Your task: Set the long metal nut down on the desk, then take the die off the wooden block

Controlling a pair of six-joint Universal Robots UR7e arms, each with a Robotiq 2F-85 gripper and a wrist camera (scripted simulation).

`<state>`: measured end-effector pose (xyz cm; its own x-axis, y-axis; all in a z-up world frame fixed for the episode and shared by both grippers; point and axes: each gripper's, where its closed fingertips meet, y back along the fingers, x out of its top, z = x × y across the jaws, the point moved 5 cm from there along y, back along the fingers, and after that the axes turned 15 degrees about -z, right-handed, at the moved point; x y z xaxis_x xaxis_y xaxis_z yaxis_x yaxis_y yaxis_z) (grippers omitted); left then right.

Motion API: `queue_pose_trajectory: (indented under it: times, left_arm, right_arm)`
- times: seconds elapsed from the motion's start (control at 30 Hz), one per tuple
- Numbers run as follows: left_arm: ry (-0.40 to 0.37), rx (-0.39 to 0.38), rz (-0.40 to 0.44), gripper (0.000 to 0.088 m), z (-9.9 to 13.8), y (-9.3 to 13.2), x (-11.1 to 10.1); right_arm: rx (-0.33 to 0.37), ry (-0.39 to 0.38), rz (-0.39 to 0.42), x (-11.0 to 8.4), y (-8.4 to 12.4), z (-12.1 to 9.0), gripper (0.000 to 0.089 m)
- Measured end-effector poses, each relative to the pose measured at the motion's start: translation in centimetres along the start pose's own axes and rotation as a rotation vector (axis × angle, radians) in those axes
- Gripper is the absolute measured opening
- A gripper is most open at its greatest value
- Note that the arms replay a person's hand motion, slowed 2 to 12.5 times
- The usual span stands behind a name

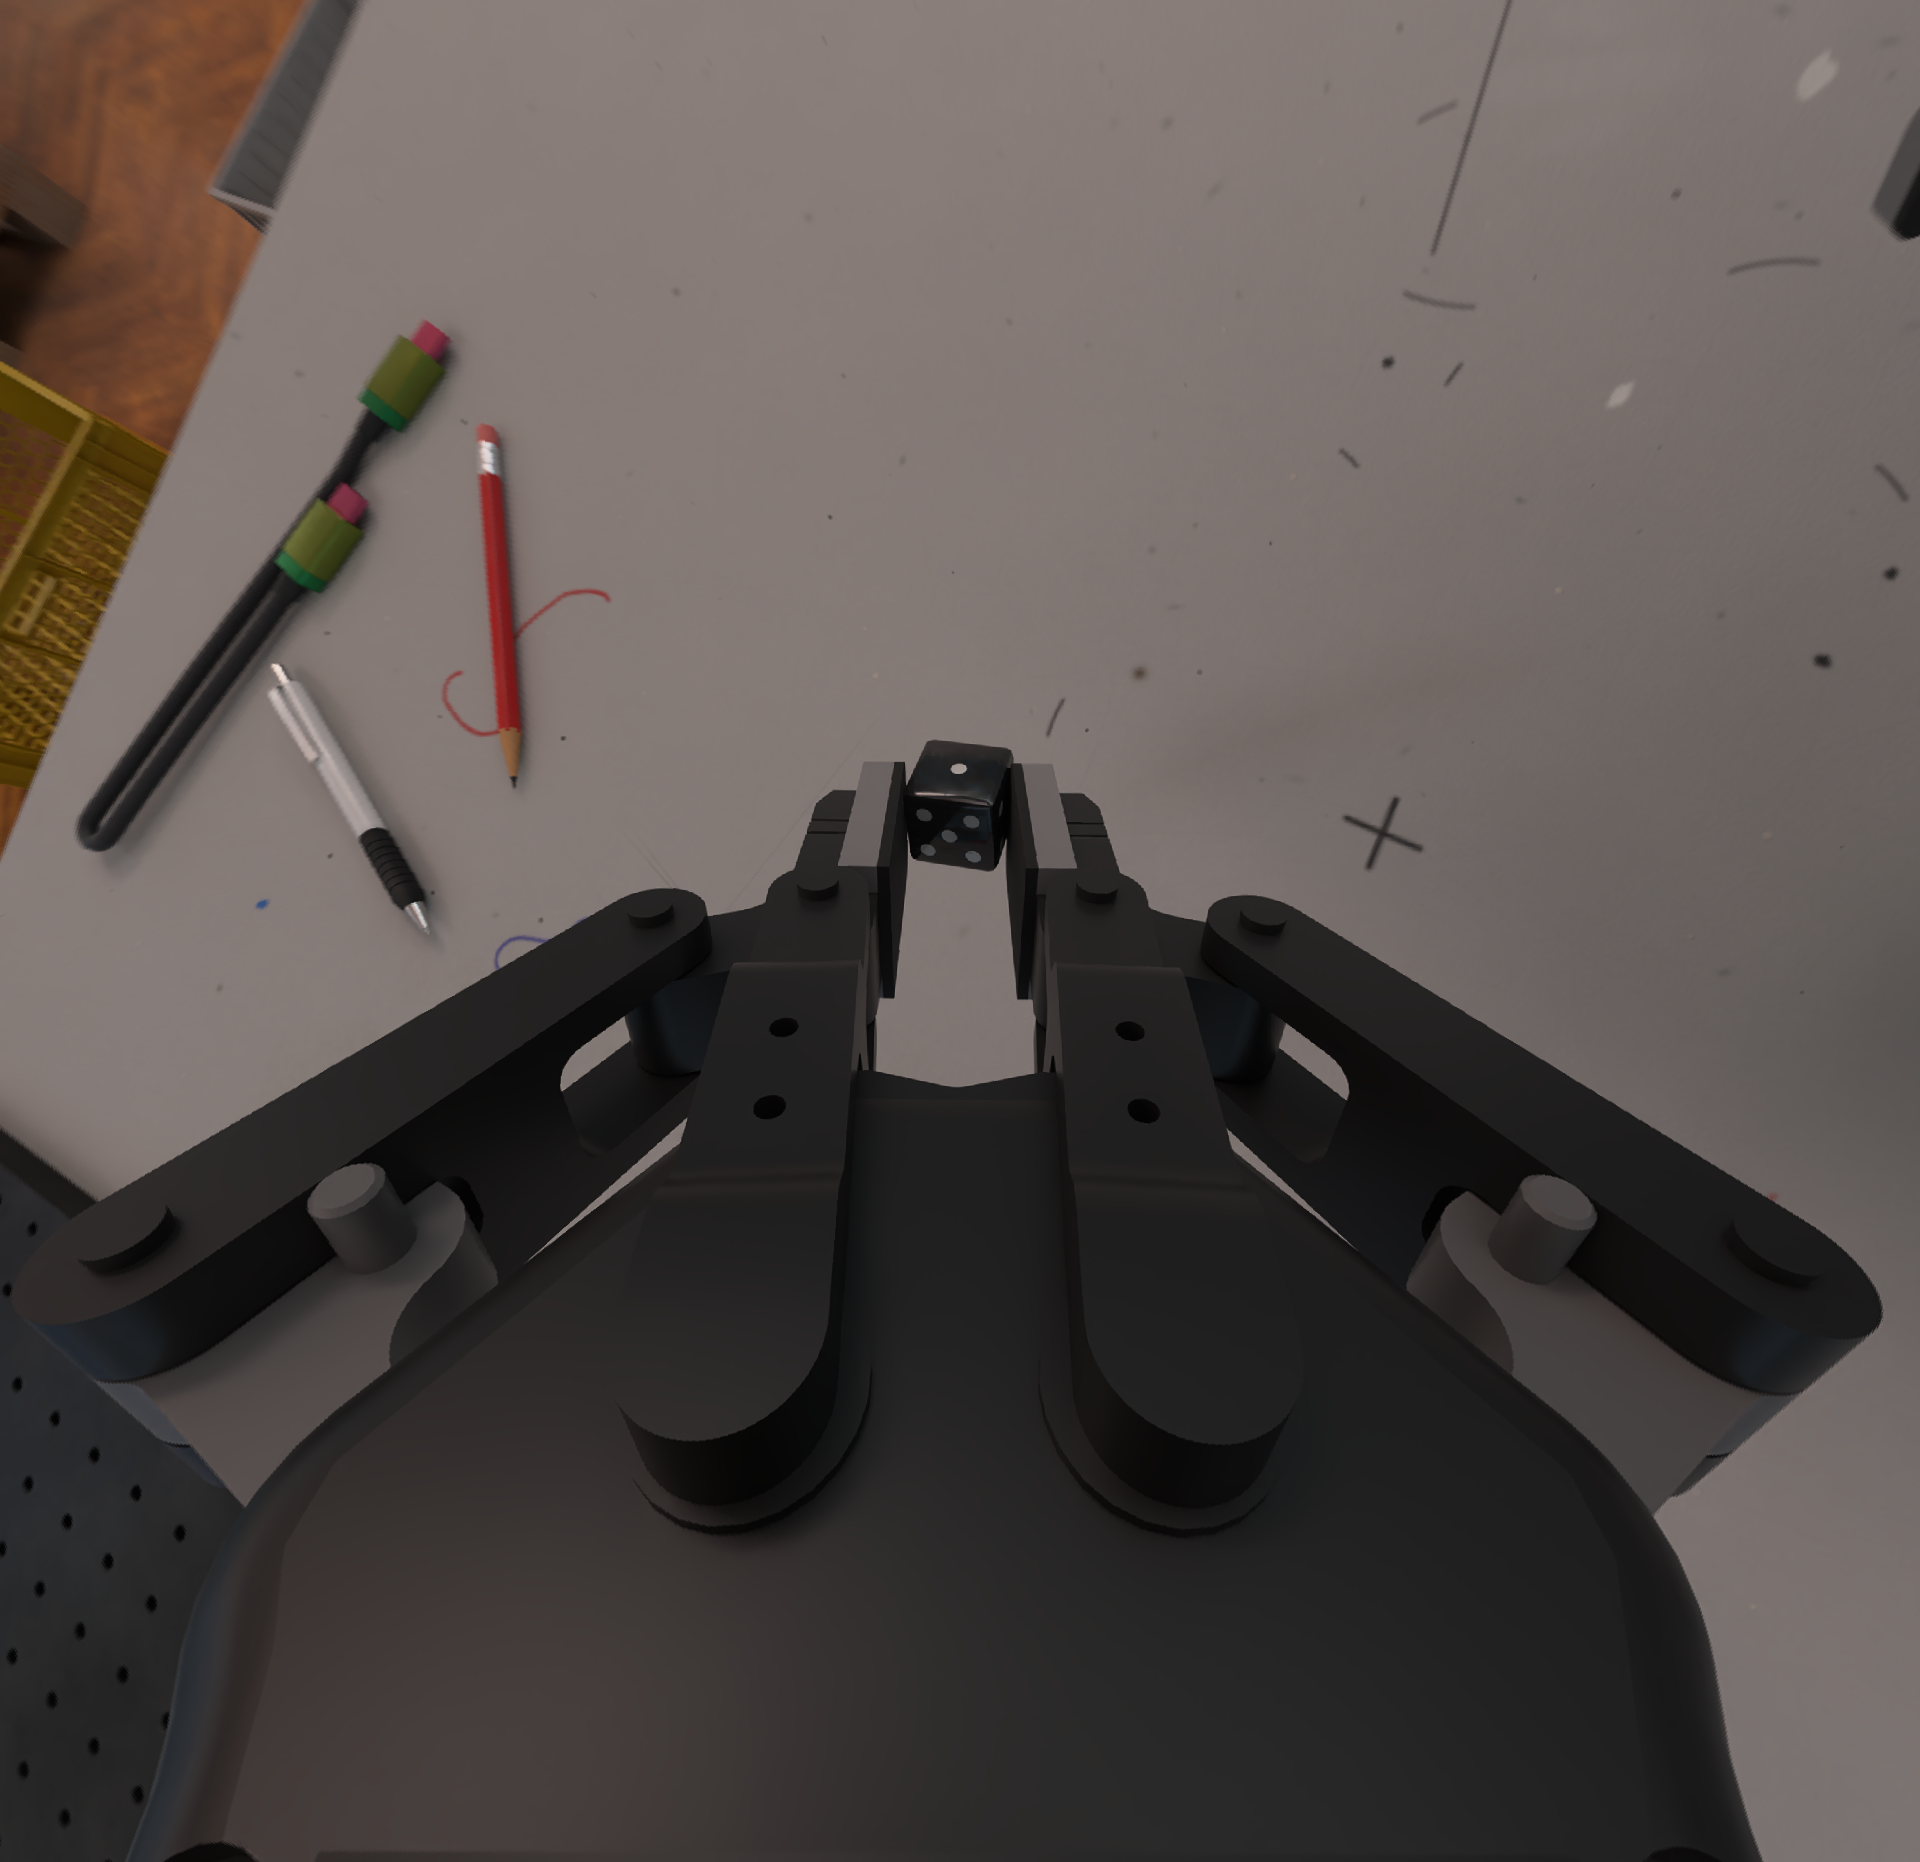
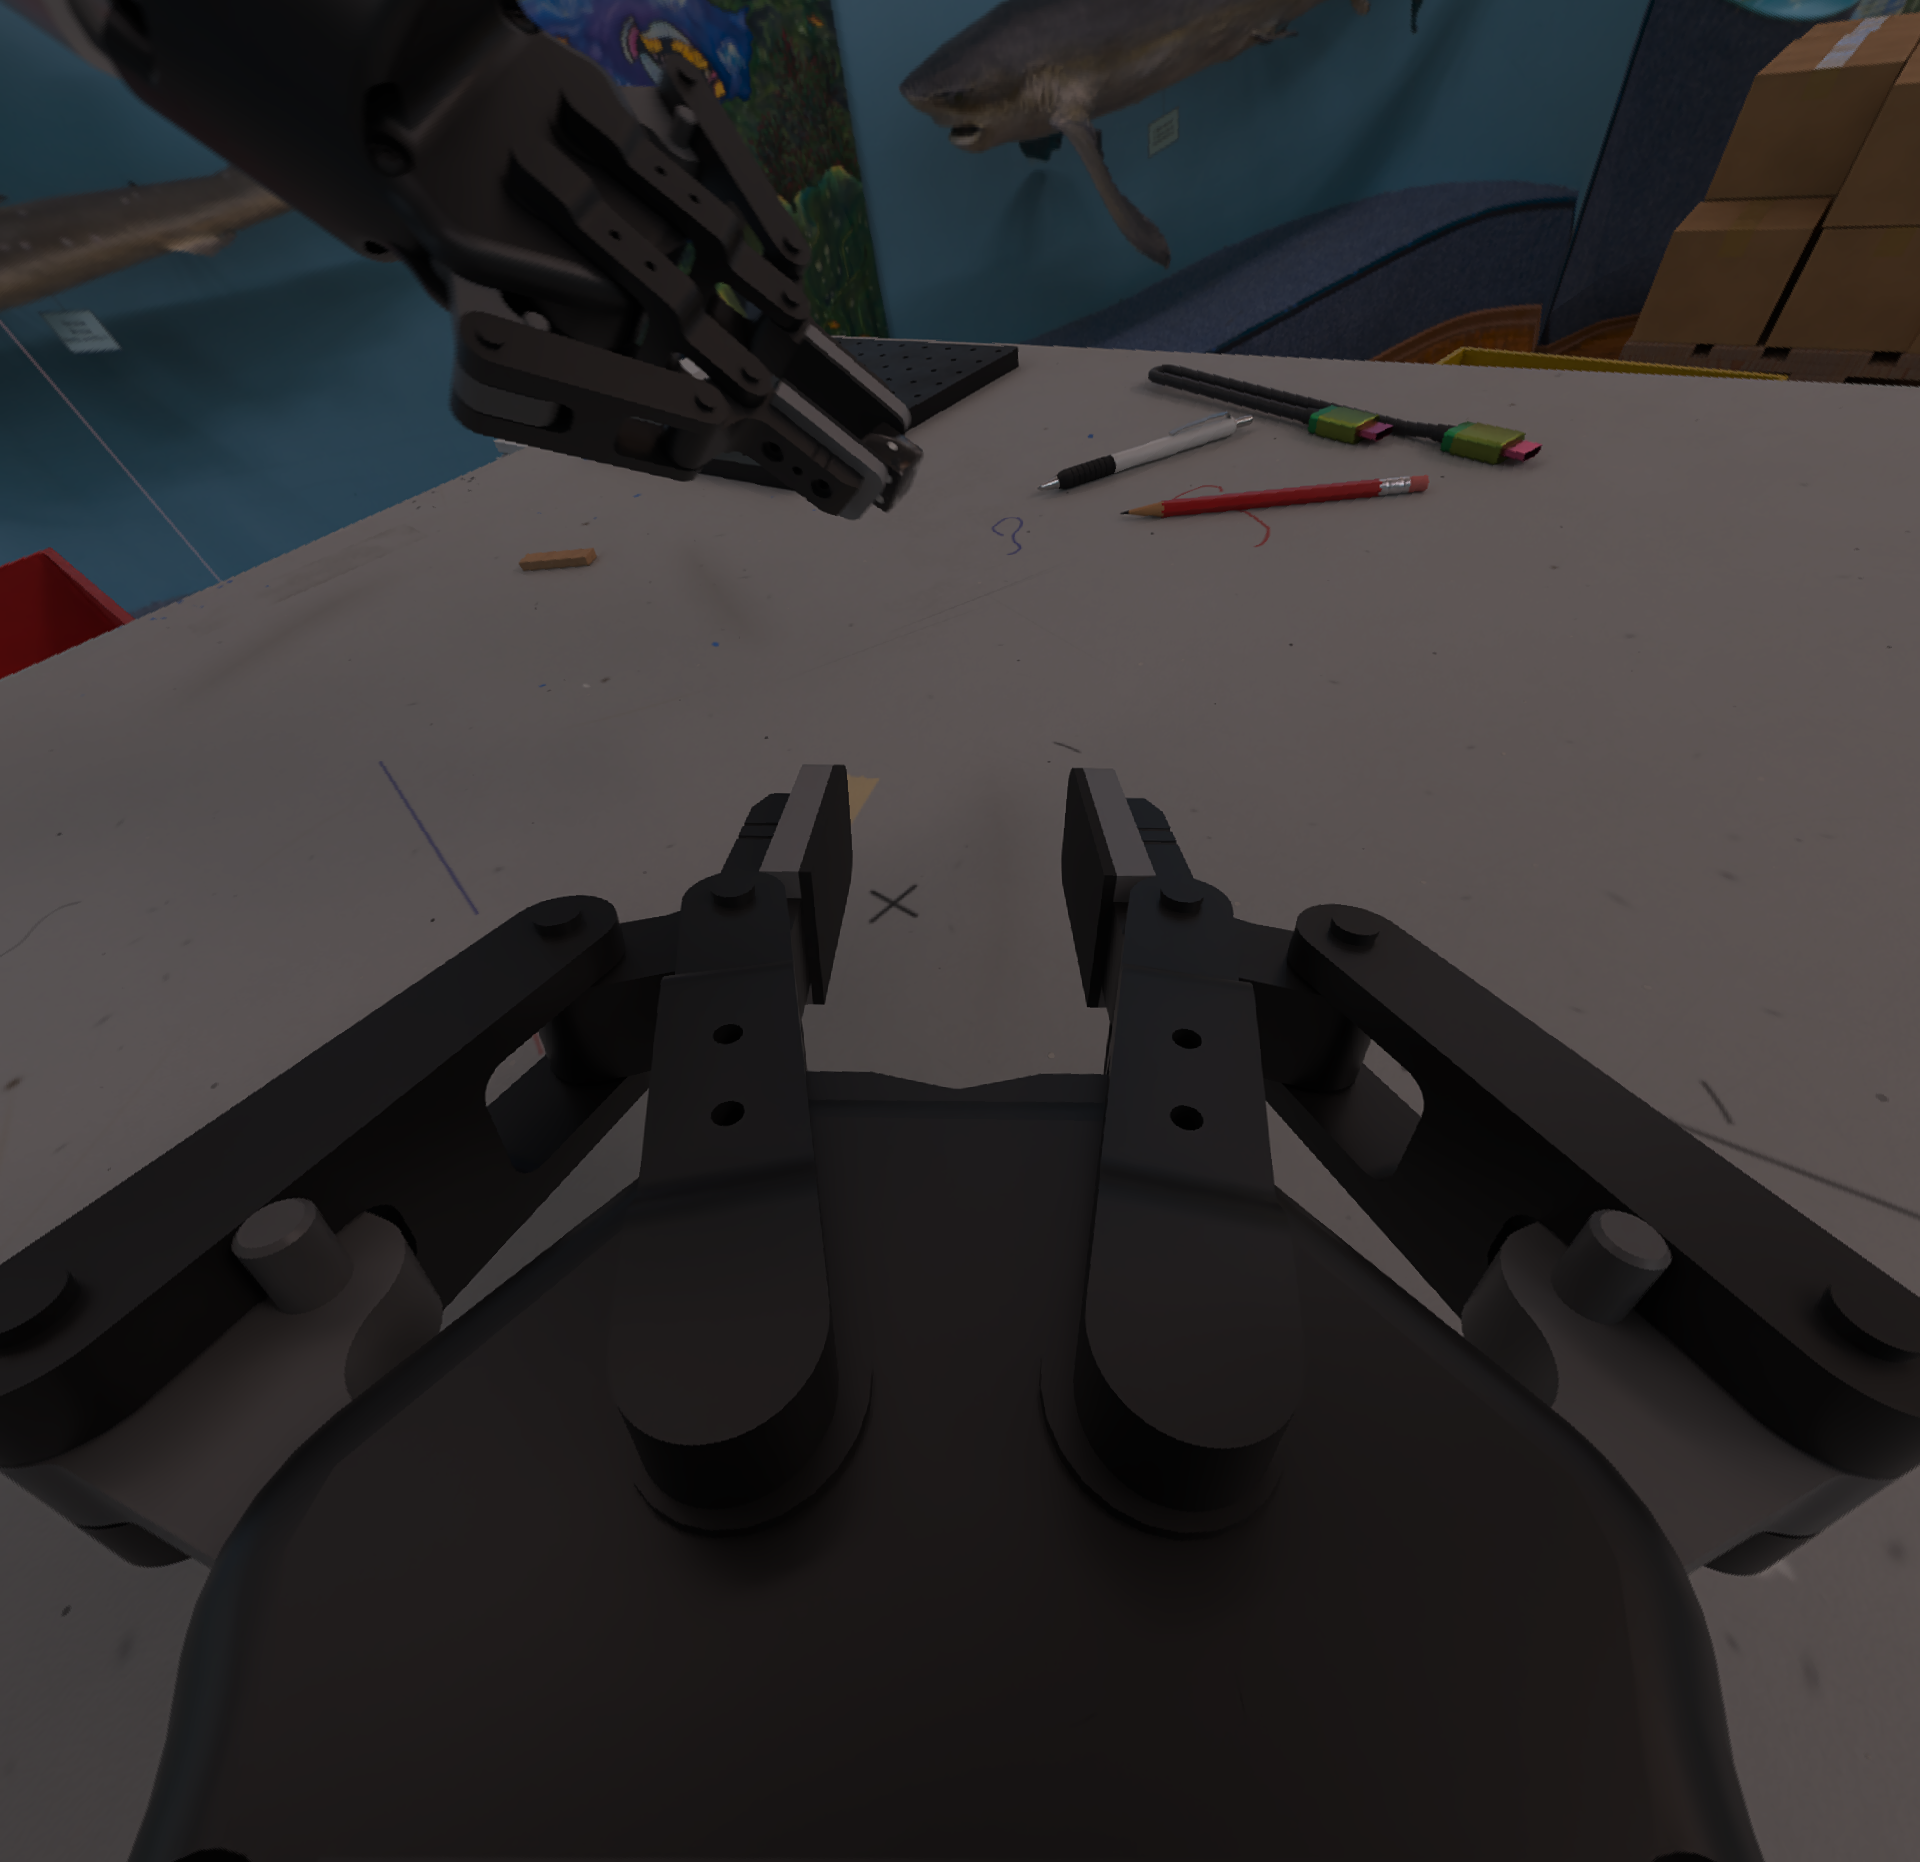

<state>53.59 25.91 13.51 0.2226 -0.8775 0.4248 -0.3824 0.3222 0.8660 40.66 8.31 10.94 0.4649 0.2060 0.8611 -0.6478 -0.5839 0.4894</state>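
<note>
My left gripper is shut on a black die with white pips and holds it above the grey desk. It also shows in the right wrist view, at the upper left, with the die at its fingertips. My right gripper is open and empty, low over the desk. A small tan wooden block lies on the desk below the left arm. A tan corner peeks from behind my right gripper's left finger. No metal nut is in view.
A red pencil, a silver pen and a black cable with green and pink ends lie at the desk's left. A yellow crate stands past that edge. A black perforated plate, a red bin and cardboard boxes show.
</note>
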Motion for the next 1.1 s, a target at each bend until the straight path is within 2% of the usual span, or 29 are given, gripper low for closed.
queue_pose_trajectory:
  times: [0.2,0.53,0.8,0.97,1.1]
  left_arm:
    - [-0.071,-0.049,-0.100,0.0176,-1.1,-2.3,1.3]
    - [-0.170,-0.074,-0.260,0.0176,-3.1,-5.7,3.2]
    - [-0.278,-0.068,-0.340,0.0176,-4.1,-7.4,4.7]
    - [-0.354,-0.084,-0.371,0.0176,-4.2,-8.2,5.5]
    - [-0.387,-0.100,-0.398,0.0176,-4.3,-8.7,5.8]
  right_arm:
    - [-0.007,0.005,-0.006,-0.1,0.0,0.0,0.0373]
    - [-0.015,0.009,-0.014,-0.2,0.0,0.0,0.0373]
    - [-0.020,0.013,-0.022,-0.3,0.0,0.0,0.0372]
    - [-0.025,0.017,-0.027,-0.4,0.0,0.0,0.0372]
    - [-0.029,0.019,-0.030,-0.4,0.0,0.1,0.0372]
